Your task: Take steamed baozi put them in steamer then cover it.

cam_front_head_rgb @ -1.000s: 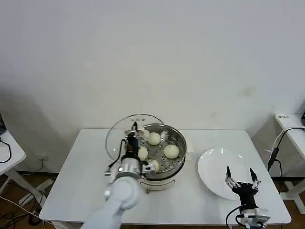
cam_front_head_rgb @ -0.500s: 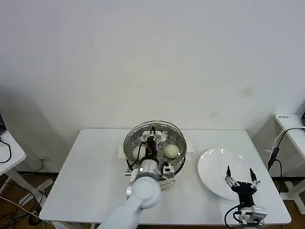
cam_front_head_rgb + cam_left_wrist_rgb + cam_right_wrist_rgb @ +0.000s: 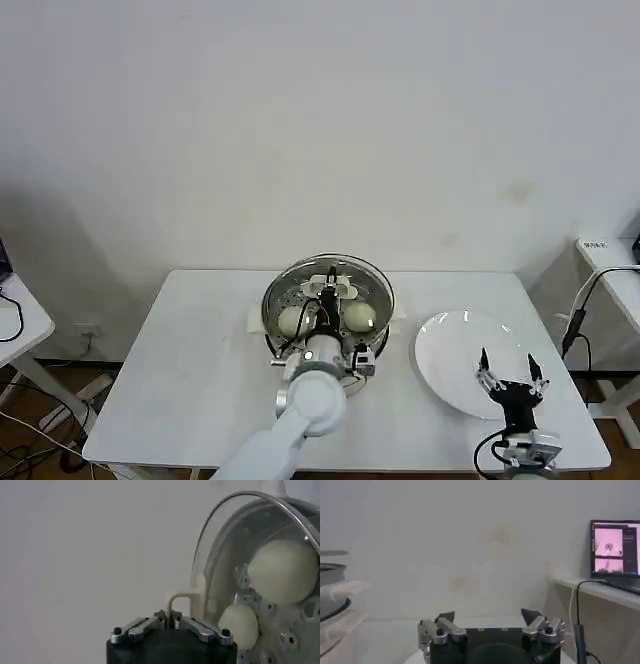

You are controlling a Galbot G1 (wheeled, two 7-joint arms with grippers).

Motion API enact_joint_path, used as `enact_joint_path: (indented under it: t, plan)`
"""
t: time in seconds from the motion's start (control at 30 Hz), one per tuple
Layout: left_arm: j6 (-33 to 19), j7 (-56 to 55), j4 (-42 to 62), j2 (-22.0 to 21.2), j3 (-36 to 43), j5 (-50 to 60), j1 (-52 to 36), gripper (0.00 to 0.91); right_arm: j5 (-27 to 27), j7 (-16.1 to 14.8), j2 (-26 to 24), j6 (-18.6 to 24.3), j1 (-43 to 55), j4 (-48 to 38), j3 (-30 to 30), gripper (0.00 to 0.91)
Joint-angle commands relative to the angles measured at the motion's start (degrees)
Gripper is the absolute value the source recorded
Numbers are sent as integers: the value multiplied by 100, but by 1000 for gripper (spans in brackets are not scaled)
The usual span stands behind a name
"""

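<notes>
— Where is the lid (image 3: 328, 290) right now?

— Just above the steamer (image 3: 375, 325), which stands mid-counter (image 3: 200, 360). The left gripper (image 3: 331, 287) is above it, its fingers (image 3: 145, 628) closed on the pale handle (image 3: 186, 599) at the lid's centre. In the left wrist view the handle's thin stem runs right between the two closed fingers.

— And the baozi?

— Inside the steamer, under the glass. I can make out two from the head view, one (image 3: 293, 320) on the left side and one (image 3: 359, 316) on the right, resting on the tray with the holes. How many more sit beneath the arm, I can't tell.

— What about the other arm?

— The right gripper (image 3: 510, 371) hangs low over the near edge of the white plate (image 3: 450, 345), well apart from the steamer. Its fingers (image 3: 445, 617) are spread wide and hold nothing.
</notes>
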Motion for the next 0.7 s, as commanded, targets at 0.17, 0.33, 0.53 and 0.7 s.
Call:
enact_joint_path:
  t: [0.17, 0.33, 0.53, 0.7]
  plan:
    - [-76, 82, -88, 117, 22, 283, 22, 0, -33, -15, 21, 44, 4, -75, 11, 907]
    - [-108, 71, -107, 122, 23, 335, 61, 0, -47, -20, 21, 66, -20, -59, 11, 907]
    - [-134, 69, -86, 120, 30, 354, 81, 0, -86, -17, 24, 96, -52, -75, 8, 907]
    - [-161, 59, -50, 105, -16, 372, 167, 0, -87, -21, 17, 98, -60, -82, -3, 907]
